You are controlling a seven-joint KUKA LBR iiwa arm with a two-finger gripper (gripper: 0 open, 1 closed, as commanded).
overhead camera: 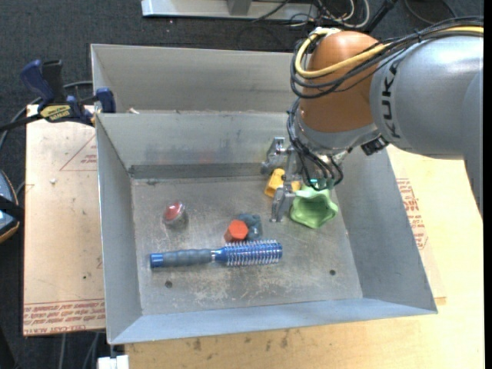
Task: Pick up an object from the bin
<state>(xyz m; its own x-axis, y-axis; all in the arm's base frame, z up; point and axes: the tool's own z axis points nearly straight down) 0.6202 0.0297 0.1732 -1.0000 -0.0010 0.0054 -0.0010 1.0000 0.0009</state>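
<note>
The pincer [281, 198] half hides 1 small yellow block [273, 183], perhaps plastic; the arm's wrist [323, 141] covers the upper edge of a crumpled green soft thing [314, 212].

Carrier: a grey metal bin [192, 75] with sloped walls and a scuffed flat floor.
Floor, 6 o'clock: a blue hairbrush [219, 256] lay flat, handle toward 9 o'clock.
Centre: an orange-red round piece [237, 230] sat just beside the brush head.
9 o'clock: a small red-and-silver thing [174, 213].
3 o'clock: a green crumpled lump [314, 208].
2 o'clock: a yellow piece [275, 181], partly hidden.
</note>
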